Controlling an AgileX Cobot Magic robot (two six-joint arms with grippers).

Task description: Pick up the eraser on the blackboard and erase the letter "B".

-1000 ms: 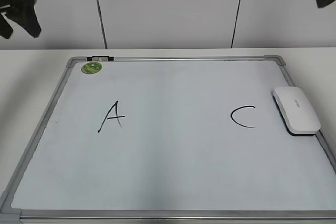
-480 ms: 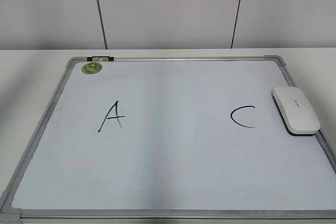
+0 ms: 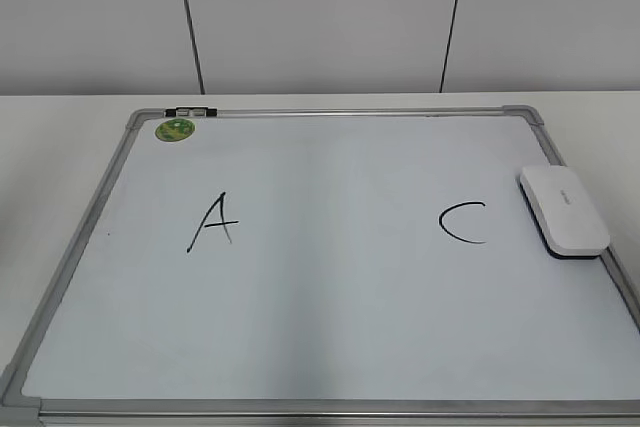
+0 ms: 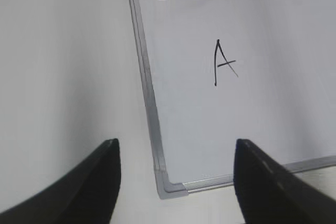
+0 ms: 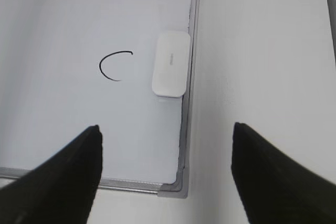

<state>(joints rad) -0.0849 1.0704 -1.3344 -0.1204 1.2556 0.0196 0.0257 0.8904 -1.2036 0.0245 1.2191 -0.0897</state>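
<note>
- Exterior view: the blackboard lies flat on the white table. The eraser rests flat at the board's right edge, just beside the letter "C". The letter "A" sits left of centre; between the two letters the surface is plain white — no "B" visible. Green sticker at the far-left corner. Neither arm appears here.
- Left wrist view: left gripper high above the board's near-left corner, fingers spread wide, nothing between them.
- Right wrist view: right gripper likewise spread wide and holding nothing — well above the eraser, which lies against the right frame.
</note>
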